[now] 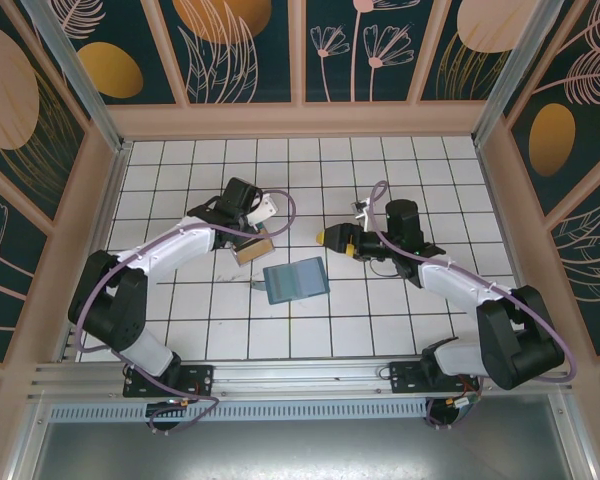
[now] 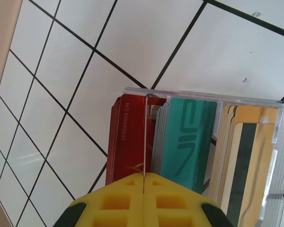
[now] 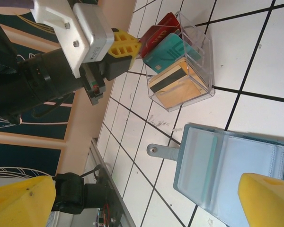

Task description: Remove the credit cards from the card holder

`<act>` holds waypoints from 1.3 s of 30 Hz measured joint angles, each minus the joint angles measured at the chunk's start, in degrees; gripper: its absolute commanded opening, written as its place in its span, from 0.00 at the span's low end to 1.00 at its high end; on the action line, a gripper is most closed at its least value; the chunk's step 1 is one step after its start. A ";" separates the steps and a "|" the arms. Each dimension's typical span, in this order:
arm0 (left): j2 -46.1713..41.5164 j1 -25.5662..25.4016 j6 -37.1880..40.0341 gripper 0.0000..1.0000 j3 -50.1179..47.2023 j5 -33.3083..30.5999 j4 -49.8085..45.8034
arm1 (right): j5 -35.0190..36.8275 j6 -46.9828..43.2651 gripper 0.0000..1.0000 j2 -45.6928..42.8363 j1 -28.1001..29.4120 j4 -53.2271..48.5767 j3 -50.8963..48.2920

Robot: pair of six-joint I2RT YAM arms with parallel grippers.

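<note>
Top view
Holder: the card holder (image 1: 295, 280) lies open mid-table, a little toward the near edge.
Tray: a clear tray (image 1: 252, 250) sits just off the holder's far-left corner, apart from it.
Left gripper (image 1: 248, 235): directly over the tray.
Right gripper (image 1: 327, 238): off the holder's far-right corner, above the table (image 1: 180, 160), touching nothing.

Left wrist
Grip: the left gripper is clamped on one thin card (image 2: 146, 132), seen edge-on, so its colour is unclear.
Tray contents: red stack (image 2: 130, 137), teal stack (image 2: 187, 137) and tan stack (image 2: 248, 151), each in its own compartment.
Risk: the card hangs in line with the red stack's compartment. Lowered like this, it may land on a wall, bend or tip outside. A push could also shove the light tray.

Right wrist
Grip: the right gripper is spread wide and empty beside the holder.
Sleeves: a greenish strip shows in one clear sleeve (image 3: 199, 165). I cannot tell whether it is a card.
Risk: the holder looks soft and nothing pins it. A pull on a snug card would likely drag it along.
</note>
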 measured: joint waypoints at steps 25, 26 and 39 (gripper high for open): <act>0.50 1.84 -8.57 0.99 5.81 -4.94 3.80 | 1.18 -0.66 0.99 0.94 -0.46 -1.53 0.20; 0.50 1.81 -10.40 0.98 7.37 -4.90 3.02 | 2.19 -1.25 0.99 0.94 -0.44 -2.54 0.44; -5.55 1.84 -40.19 0.55 9.88 2.78 -7.69 | 18.67 -8.66 0.13 2.75 3.91 -13.84 3.13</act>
